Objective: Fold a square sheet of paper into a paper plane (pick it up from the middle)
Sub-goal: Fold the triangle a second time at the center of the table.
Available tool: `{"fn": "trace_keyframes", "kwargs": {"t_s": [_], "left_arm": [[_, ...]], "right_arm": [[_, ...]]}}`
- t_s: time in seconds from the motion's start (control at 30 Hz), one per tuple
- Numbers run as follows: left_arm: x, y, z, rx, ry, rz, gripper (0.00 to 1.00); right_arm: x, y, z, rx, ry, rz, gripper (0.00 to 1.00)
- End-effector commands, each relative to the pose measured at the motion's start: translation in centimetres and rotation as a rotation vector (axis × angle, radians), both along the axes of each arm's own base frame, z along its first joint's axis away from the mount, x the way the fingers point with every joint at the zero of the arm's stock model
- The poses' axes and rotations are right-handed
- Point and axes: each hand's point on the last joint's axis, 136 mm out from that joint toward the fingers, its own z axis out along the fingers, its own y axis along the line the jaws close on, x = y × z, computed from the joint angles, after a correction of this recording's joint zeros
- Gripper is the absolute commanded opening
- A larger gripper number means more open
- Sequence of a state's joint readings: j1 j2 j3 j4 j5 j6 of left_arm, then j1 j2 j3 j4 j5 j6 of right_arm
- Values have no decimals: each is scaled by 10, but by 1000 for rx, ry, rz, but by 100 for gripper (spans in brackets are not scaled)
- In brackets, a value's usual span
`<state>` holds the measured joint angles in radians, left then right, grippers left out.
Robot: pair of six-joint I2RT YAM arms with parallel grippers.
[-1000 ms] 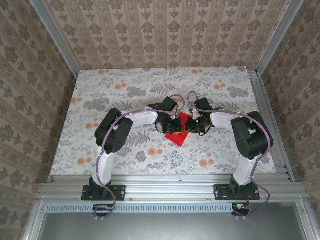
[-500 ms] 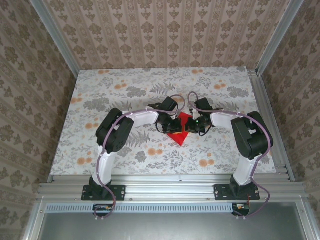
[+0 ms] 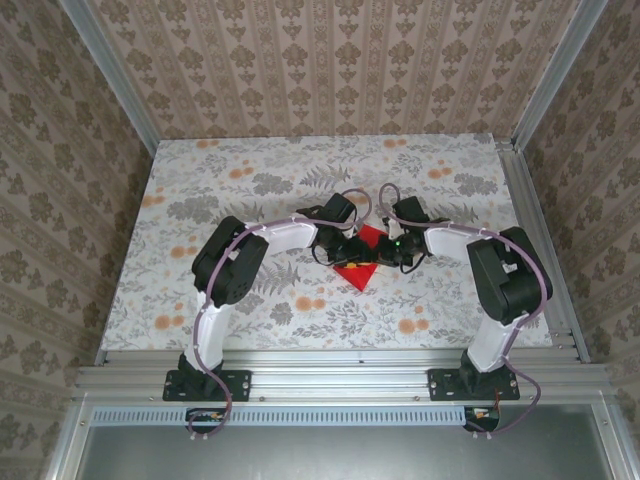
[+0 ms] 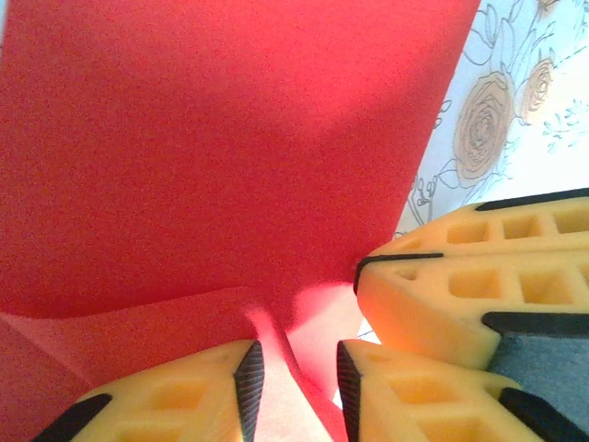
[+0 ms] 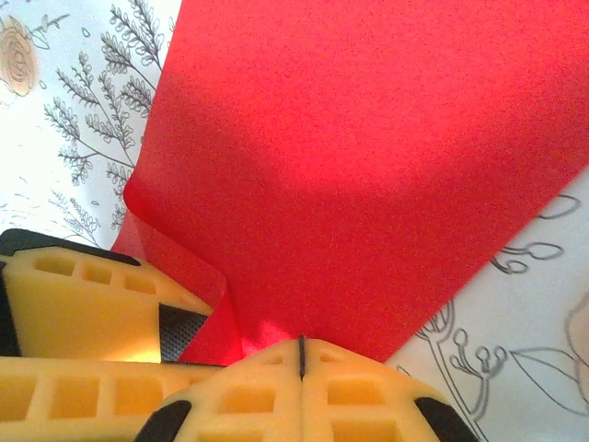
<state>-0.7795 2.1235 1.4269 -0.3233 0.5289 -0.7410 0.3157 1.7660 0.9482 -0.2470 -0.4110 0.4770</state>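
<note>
Top external view: the sheet of paper lies at the centre of the table, one corner pointing to 6 o'clock. The left gripper sits at its 9 o'clock and the right gripper at its 3 o'clock, nearly touching. On the right wrist camera the claw is pressed together on a raised edge of the paper; on the left wrist camera the claw stands slightly spread around a lifted ridge. If the arms pull apart, the thin sheet may tear or crease off-centre. Both elbows bend outward, forearms angled inward.
</note>
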Motion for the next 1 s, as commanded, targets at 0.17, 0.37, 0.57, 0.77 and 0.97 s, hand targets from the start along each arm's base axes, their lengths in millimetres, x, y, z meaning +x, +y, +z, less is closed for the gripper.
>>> {"fn": "trace_keyframes", "kwargs": {"t_s": [0.17, 0.37, 0.57, 0.77, 0.97], "left_arm": [[-4, 1, -21, 14, -11, 4, 48], [-3, -1, -16, -17, -29, 1, 52], [-4, -2, -10, -54, -35, 7, 53], [-4, -4, -6, -75, -31, 11, 53], [-3, -5, -3, -101, -21, 22, 54]], "right_arm": [[-16, -11, 29, 52, -33, -29, 7], [-31, -8, 33, 136, -26, -55, 7], [-39, 0, 35, 255, -13, -105, 5], [-35, 11, 35, 406, -6, -180, 2], [-30, 13, 26, 431, 0, -215, 1]]}}
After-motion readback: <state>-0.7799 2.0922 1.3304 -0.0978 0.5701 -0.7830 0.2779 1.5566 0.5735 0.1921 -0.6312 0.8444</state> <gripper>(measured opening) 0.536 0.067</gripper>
